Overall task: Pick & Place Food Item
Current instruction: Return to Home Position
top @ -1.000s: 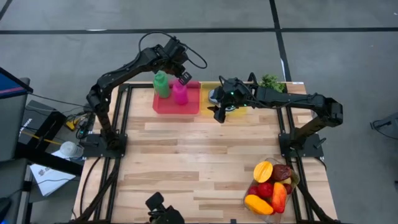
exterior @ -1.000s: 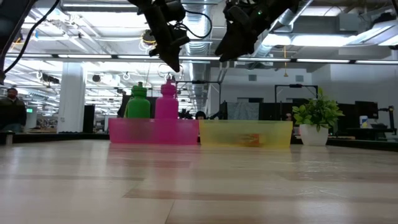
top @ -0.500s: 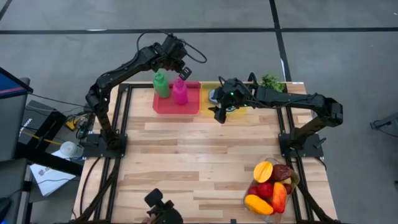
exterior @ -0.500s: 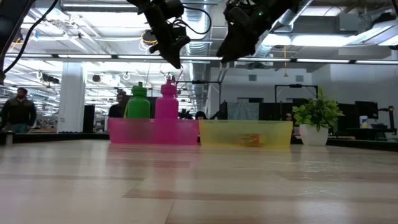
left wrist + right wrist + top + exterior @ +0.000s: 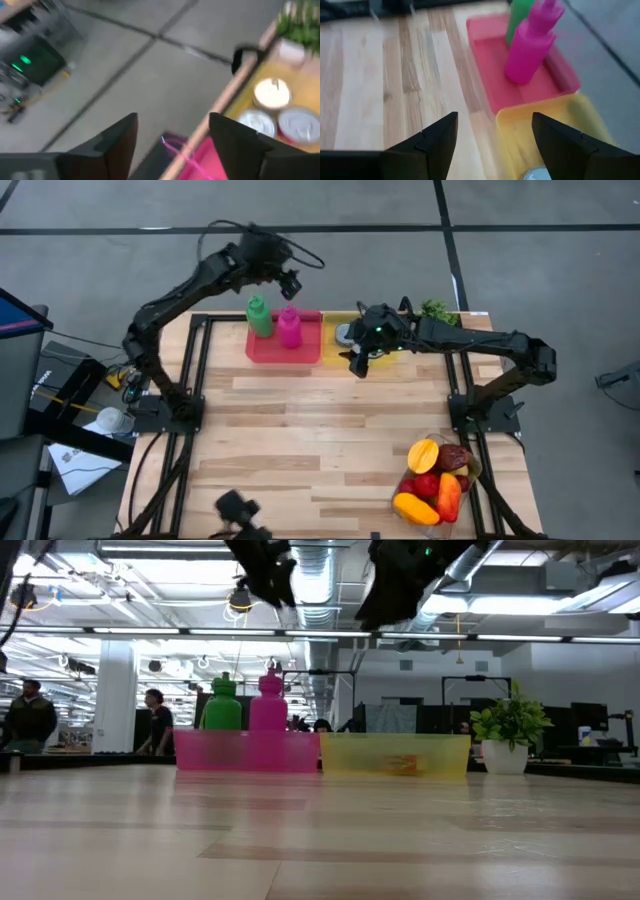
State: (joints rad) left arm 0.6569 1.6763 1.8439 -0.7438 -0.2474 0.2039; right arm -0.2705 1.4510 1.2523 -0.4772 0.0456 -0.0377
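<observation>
A pink bottle (image 5: 289,327) and a green bottle (image 5: 259,317) stand upright on their bases in a red tray (image 5: 270,352) at the table's far edge. Next to it is a yellow tray (image 5: 336,322) holding cans (image 5: 272,92). My left gripper (image 5: 290,282) hangs open above and just beyond the pink bottle, with nothing between its fingers (image 5: 120,142). My right gripper (image 5: 355,366) hovers open over the yellow tray's near left corner, also empty. A bowl of fruit (image 5: 436,476) sits at the near right.
A small potted plant (image 5: 435,310) stands at the far edge, right of the yellow tray. The wooden table's middle and near left (image 5: 270,440) hold nothing. People move about in the room beyond the table (image 5: 30,715).
My left gripper has risen from just above the pink bottle's top and drawn back toward the table's far edge, tipping upward. The pink bottle has stayed upright in the red tray. My right arm has kept still.
</observation>
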